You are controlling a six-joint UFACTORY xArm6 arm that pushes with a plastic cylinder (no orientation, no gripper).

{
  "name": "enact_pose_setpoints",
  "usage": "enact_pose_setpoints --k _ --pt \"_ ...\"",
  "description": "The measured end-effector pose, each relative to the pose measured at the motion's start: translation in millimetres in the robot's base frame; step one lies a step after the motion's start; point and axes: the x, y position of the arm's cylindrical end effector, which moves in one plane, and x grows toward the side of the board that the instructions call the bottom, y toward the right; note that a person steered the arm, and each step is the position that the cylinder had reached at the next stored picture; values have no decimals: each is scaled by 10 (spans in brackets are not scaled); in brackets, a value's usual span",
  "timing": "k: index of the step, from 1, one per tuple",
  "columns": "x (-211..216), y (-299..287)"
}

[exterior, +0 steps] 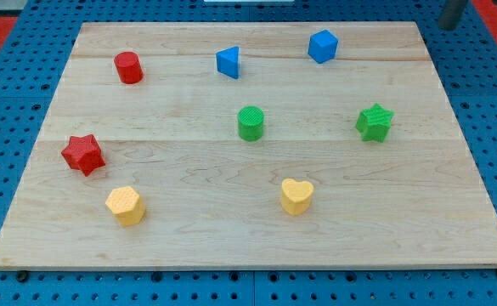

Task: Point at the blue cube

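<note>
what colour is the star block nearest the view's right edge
Green: the green star sits right of the green cylinder, seen in the camera view.

Cube [323, 46] at board's [231, 246] top, right of triangular block [228, 62]

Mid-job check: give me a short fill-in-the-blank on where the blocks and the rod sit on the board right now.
1. The blue cube sits near the view's ____ edge of the wooden board.
2. The block to the view's left of the blue cube is a blue ____.
3. My tip is off the board, to the view's ____ of the blue cube.
4. The red cylinder lies nearer the view's top than the red ____.

Missing words: top; triangle; right; star
</note>
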Motion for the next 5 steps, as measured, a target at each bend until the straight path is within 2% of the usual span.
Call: enact_pose_setpoints --k 1,2,3,5 --pt "158 -27" --pt "289 -381" --pt "344 -729" --pt "344 -935"
